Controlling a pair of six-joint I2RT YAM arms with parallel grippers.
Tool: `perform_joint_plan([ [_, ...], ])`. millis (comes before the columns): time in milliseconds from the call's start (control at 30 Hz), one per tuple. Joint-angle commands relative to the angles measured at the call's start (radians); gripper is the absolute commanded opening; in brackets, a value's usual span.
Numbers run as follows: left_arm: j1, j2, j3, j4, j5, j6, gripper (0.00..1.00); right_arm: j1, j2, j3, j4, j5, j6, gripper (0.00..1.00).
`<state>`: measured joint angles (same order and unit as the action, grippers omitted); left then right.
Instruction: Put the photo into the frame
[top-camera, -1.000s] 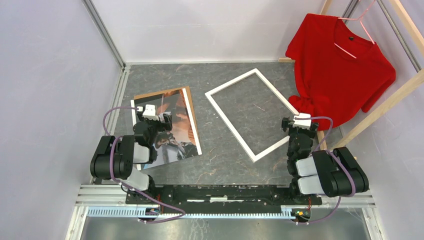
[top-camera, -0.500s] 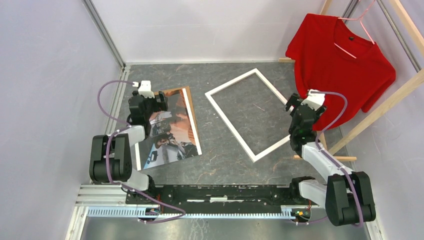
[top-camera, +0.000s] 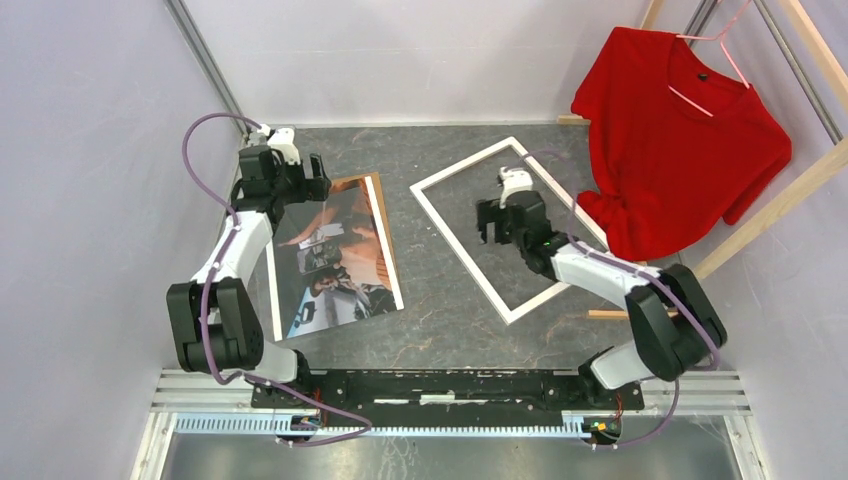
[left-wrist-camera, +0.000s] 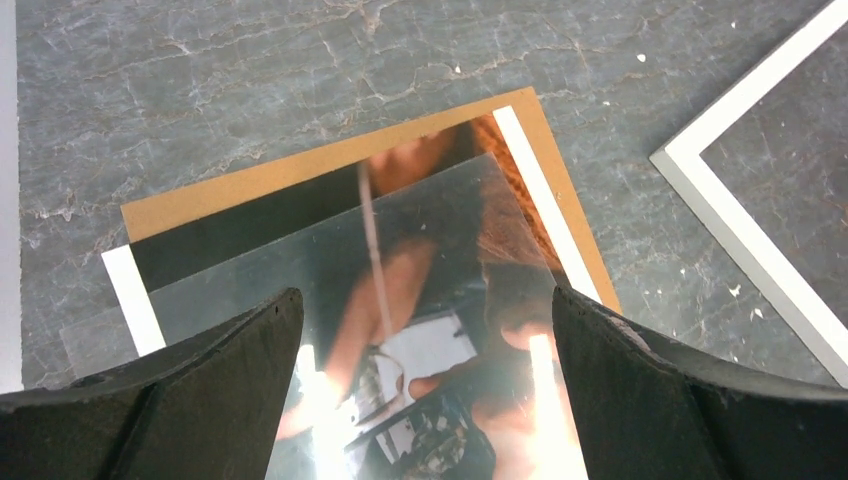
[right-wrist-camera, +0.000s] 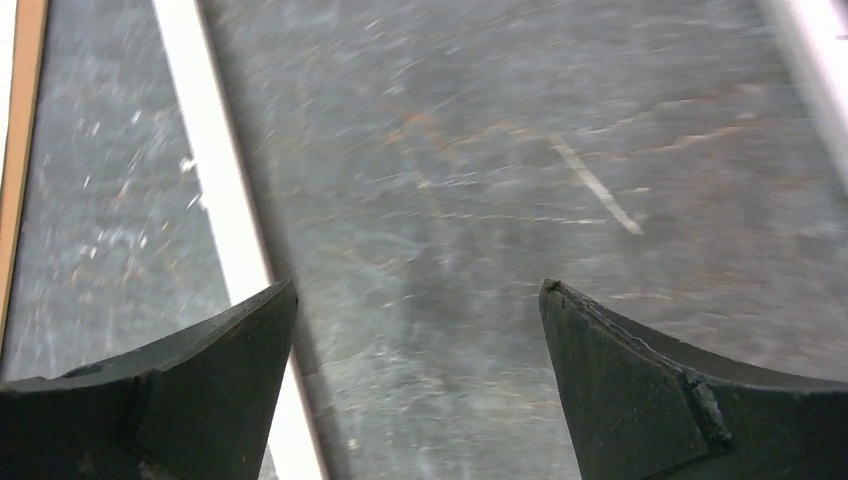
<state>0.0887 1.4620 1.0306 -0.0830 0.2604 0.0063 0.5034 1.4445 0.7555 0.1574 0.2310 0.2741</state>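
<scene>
Count: one photo (top-camera: 335, 260), one frame (top-camera: 452, 245), one board (left-wrist-camera: 300, 180), one shirt (top-camera: 680, 140), one rack (top-camera: 770, 208) and two hands.
Photo: it lies flat on the brown board, picture side up, at the left of the top view, on the grey bench (top-camera: 440, 330). It is not in the frame.
Frame: it lies flat, white side up and turned a bit, in the middle of the top view. It is just right of the photo and does not touch it.
Left hand (left-wrist-camera: 425, 300): the fingers are wide apart and hold nothing. It is over the top end of the photo.
Right hand (right-wrist-camera: 415, 290): the fingers are wide apart and hold nothing. It is over the bare bench inside the frame, near the left rail.
Left wrist view only: a clear shiny sheet (left-wrist-camera: 230, 290) lies on the photo. The board peeks out past the photo's top edge.
Top view only: the red shirt hangs on the wood rack at the upper right.
Right wrist view: it is blurry.
</scene>
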Motion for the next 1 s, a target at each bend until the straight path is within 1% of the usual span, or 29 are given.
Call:
perform_joint_plan([
  [0,0.002,-0.063,0.048,-0.186,0.017,0.098,1.0,0.084,0.103,0.094,-0.061,-0.095,-0.06,0.98],
  [133,0.003,-0.097,0.028,-0.213,-0.012,0.107,1.0,0.131,0.185,0.126,-0.086,-0.116,-0.078,0.98],
  [267,0.003,-0.121,-0.004,-0.234,-0.015,0.121,1.0,0.169,0.206,0.124,-0.086,-0.119,-0.092,0.97],
  [400,0.002,-0.127,-0.018,-0.257,0.002,0.127,1.0,0.196,0.242,0.136,-0.117,-0.093,-0.101,0.88],
  [600,0.001,-0.097,-0.021,-0.278,0.048,0.112,1.0,0.234,0.271,0.113,-0.12,-0.039,-0.094,0.78],
  [667,0.0,-0.09,-0.02,-0.28,0.055,0.106,1.0,0.238,0.279,0.11,-0.121,-0.03,-0.092,0.71],
  [733,-0.001,-0.086,-0.019,-0.281,0.064,0.103,1.0,0.24,0.284,0.109,-0.121,-0.03,-0.087,0.63],
  [800,-0.006,-0.083,-0.019,-0.284,0.069,0.103,1.0,0.244,0.284,0.118,-0.126,-0.026,-0.083,0.51],
  [867,-0.015,-0.082,-0.019,-0.288,0.073,0.104,1.0,0.248,0.28,0.137,-0.137,-0.022,-0.077,0.36],
  [933,-0.025,-0.084,-0.025,-0.288,0.078,0.106,1.0,0.25,0.271,0.171,-0.154,-0.016,-0.065,0.22],
  [967,-0.032,-0.084,-0.03,-0.287,0.078,0.107,1.0,0.253,0.266,0.189,-0.185,-0.013,-0.054,0.18],
])
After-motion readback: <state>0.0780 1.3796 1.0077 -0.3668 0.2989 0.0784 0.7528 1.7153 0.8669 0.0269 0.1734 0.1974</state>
